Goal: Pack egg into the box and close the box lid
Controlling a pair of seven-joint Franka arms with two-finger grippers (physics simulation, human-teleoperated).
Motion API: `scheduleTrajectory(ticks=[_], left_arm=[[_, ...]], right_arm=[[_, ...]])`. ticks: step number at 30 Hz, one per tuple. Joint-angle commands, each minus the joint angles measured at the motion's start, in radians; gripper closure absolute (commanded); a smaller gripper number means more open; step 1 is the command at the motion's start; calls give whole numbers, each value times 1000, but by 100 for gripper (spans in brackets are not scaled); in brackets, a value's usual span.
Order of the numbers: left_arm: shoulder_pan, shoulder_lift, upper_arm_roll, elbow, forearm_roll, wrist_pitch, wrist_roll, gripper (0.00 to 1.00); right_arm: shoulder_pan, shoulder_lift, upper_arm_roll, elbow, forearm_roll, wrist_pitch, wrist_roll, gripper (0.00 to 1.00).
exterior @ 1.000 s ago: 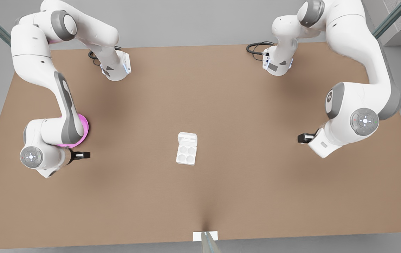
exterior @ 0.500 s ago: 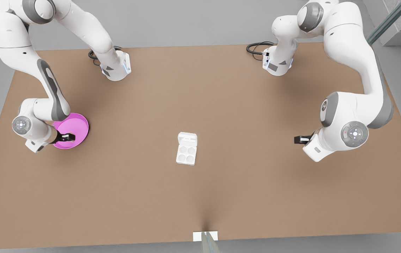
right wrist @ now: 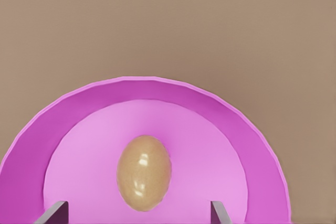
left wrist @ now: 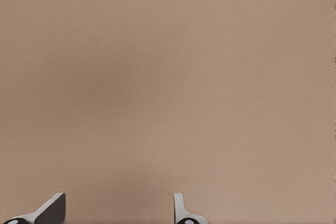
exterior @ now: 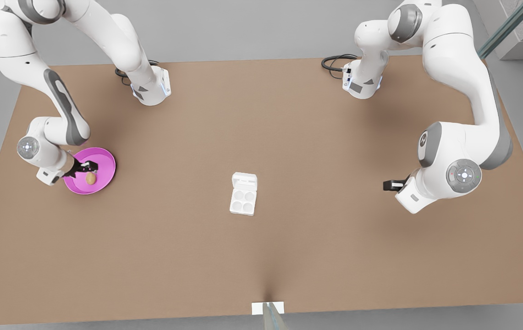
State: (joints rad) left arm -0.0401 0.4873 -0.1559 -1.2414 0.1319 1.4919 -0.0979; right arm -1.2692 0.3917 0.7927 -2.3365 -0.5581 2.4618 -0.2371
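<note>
Right pincer (exterior: 88, 167): you have it over the pink dish (exterior: 105, 161) at the front view's left, fingers spread wide with nothing held. In the right wrist view both fingertips (right wrist: 55, 212) sit wider apart than the egg, which lies just ahead of them.

Left pincer (exterior: 388, 184): it waits over bare counter (exterior: 316, 137) at the front view's right, well apart from everything. The left wrist view shows its fingers parted and empty.

Egg (exterior: 90, 178): it rests on the dish floor, lying on its side, not yet gripped.

Box (exterior: 243, 201): it sits at the middle of the front view with all four cups empty. The box lid (exterior: 244, 181) is laid open flat on the far side.

Risk, nudging: if you come down off-centre, one finger may land first and roll the smooth egg across the dish.

Risk, rim: the dish wall stands near your fingers, so a low approach could knock or tilt the dish.

Risk, squeeze: the egg is rounded, so I judge a grip away from its widest part could squirt it out.

Risk, carry: the box is well apart from the dish, so a weak hold has a long way to fail.

Risk, placing: the cups are small, so a release off-centre could leave the egg on a ridge and block the lid.
</note>
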Motion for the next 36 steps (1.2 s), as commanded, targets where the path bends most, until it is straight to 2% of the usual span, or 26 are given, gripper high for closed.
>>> scheduleTrajectory(ticks=[1, 24, 25, 26, 27, 31, 33, 36], left_arm=[[-3, -3, -1, 0, -3, 10, -2, 0], [3, -9, -2, 3, -2, 22, 0, 0], [5, -9, -2, 3, -2, 22, 0, 0], [3, -9, -2, 3, -2, 22, -2, 0], [3, -4, -1, 3, -2, 25, 0, 0], [45, -6, -1, -1, 2, 39, 18, 0], [49, -15, -1, -4, 2, -64, 10, 0], [49, -38, -5, 5, 2, -130, 15, 0]], right_arm=[[-18, 6, 0, -12, -11, 72, -102, 0], [-15, 115, -26, 2, -20, 148, -34, 0], [-15, 115, -26, 2, -20, 148, -36, 3], [-13, 116, -29, 2, -20, 146, -36, 15], [-13, 115, -29, 2, -20, 146, -36, 19], [-15, 113, -29, 2, -20, 144, -36, 21], [-13, 111, -29, 3, -20, 146, -36, 29], [-13, 111, -29, 3, -19, 144, -36, 37]])
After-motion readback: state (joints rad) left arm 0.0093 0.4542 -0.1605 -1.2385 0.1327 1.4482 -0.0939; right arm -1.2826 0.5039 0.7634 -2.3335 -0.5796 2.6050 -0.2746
